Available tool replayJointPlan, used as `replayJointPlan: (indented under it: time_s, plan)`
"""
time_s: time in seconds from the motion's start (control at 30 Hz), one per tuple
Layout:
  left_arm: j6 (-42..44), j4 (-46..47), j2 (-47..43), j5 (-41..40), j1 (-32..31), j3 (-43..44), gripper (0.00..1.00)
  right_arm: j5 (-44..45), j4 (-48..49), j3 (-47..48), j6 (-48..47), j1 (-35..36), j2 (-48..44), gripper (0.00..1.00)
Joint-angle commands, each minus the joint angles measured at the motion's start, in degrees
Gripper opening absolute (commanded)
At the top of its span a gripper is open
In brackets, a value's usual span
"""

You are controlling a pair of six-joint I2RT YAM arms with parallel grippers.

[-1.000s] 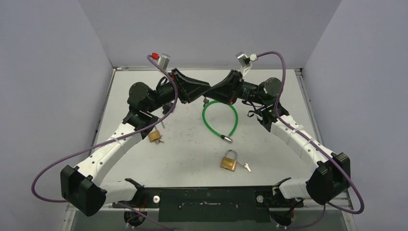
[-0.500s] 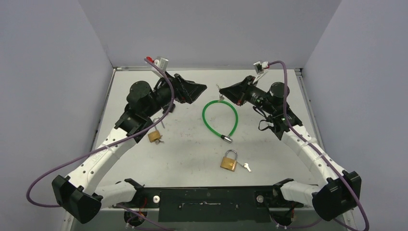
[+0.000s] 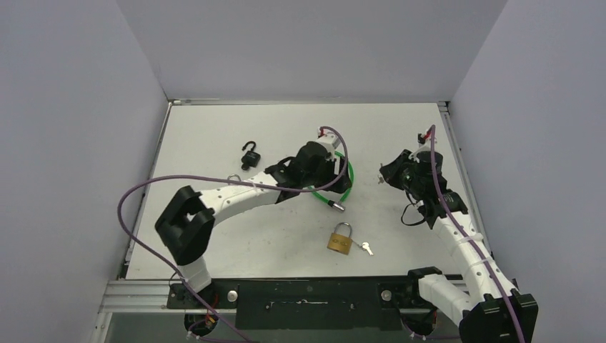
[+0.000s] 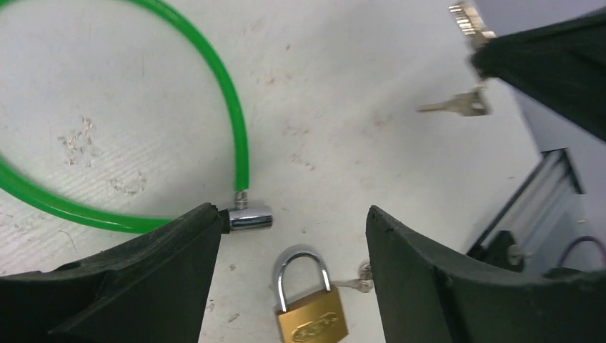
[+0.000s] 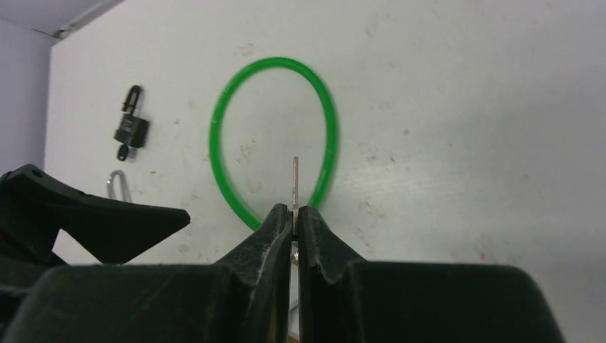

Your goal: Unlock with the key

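A brass padlock (image 3: 341,239) lies shut near the table front, with a small key (image 3: 366,248) beside it. It also shows in the left wrist view (image 4: 312,318). My left gripper (image 3: 319,174) is open and empty, low over the green cable lock (image 3: 348,182), whose metal end (image 4: 251,216) lies by the left finger. The padlock lies just beyond the open fingers (image 4: 293,214). My right gripper (image 3: 384,176) is shut on a silver key (image 5: 295,182) that sticks out past its fingertips (image 5: 294,209), held above the table right of the cable loop (image 5: 232,179).
A small black padlock (image 3: 249,156) lies at the back left, also in the right wrist view (image 5: 131,128). A silver shackle (image 5: 114,186) shows beside my left arm. My right gripper (image 4: 550,64) with its hanging key (image 4: 461,106) shows in the left wrist view.
Both arms have left the back centre. The left gripper swung down over the green cable toward the brass padlock. The right gripper drew back right and lower with the key. The black padlock is now uncovered.
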Motion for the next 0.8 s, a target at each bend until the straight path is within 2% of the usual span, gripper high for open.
replayJointPlan:
  time_s: [0.0,0.2,0.6,0.77]
  plan:
    - [4.1,-6.4,8.1,-4.0,-0.9,8.4,0.71,3.1,-5.6,-2.1,1.3,-2.8,-3.4,0.0]
    - [5.7,-9.6,18.9,-3.1,-2.3,16.7,0.66,2.6,-6.8,-3.8,0.9,-4.4,-3.3,0.0]
    - [3.8,-14.3,34.8,-10.8,-2.8,31.0,0.4,1.5,-9.1,-2.5,0.8,-6.2,-4.0,0.0]
    - [4.0,-21.8,41.0,-15.0,-2.9,40.3,0.31,-0.7,-8.8,-1.7,2.0,-6.9,-3.8,0.0]
